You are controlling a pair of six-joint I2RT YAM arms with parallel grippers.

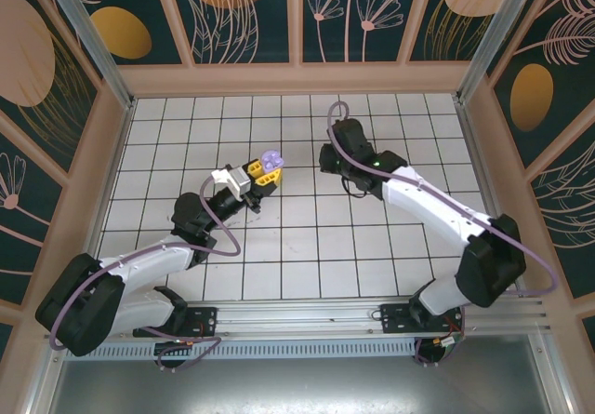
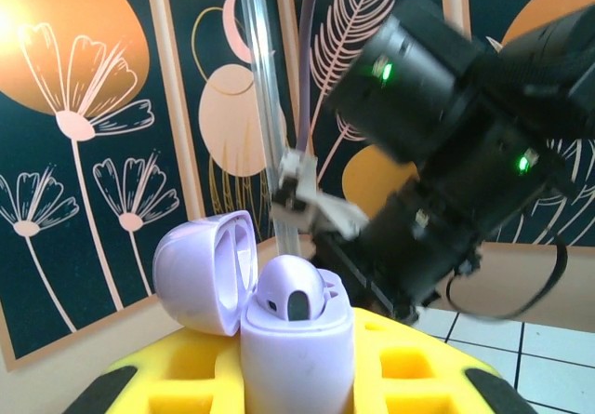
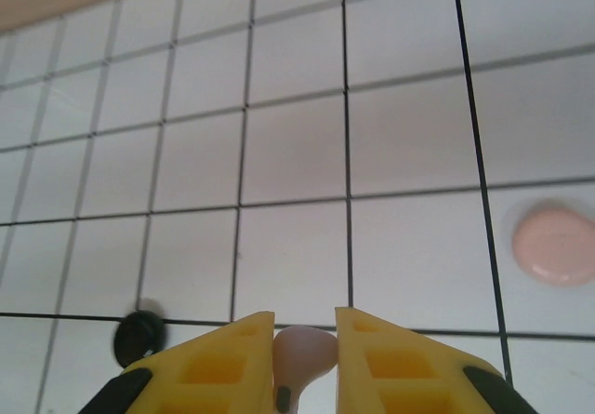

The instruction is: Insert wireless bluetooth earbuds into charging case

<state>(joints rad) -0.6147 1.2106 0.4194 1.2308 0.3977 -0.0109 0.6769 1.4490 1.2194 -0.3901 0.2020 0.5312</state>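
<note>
My left gripper (image 1: 263, 174) is shut on an open lilac charging case (image 2: 299, 358), held upright above the table, and it shows as a lilac spot (image 1: 271, 161) in the top view. Its lid (image 2: 197, 270) is flipped back to the left. One lilac earbud (image 2: 290, 289) sits in the case. The slot beside it is hidden behind that bud. My right gripper (image 3: 305, 317) is shut on a pale lilac earbud (image 3: 303, 351), with the bud's head up between the yellow fingers. The right arm's wrist (image 1: 349, 146) hangs just to the right of the case.
A round pink case (image 3: 555, 245) lies on the white grid table (image 3: 297, 153) to the right of my right gripper. A small black object (image 3: 139, 336) lies to its left. The right arm's black body (image 2: 465, 153) looms close behind the held case. Patterned walls (image 1: 297, 14) enclose the table.
</note>
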